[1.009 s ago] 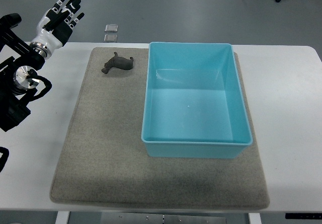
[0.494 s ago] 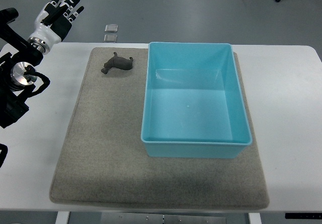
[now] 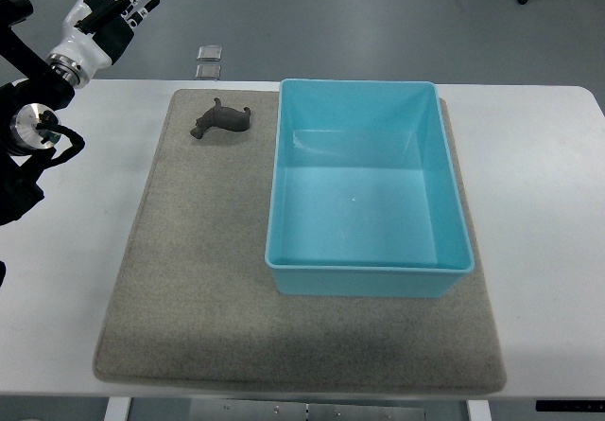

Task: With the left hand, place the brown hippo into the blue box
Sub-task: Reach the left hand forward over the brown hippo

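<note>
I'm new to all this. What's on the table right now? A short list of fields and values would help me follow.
Toy: brown hippo, lying on the grey mat near its far left corner
Container: blue box, empty, on the mat to the right of the hippo
Hippo and box: apart, not touching
Left hand: raised at the upper left of the picture, fingers spread, holding nothing, away from the hippo
Right hand: not in view
Surface: white table under the mat
Task state: hippo not yet picked up
</note>
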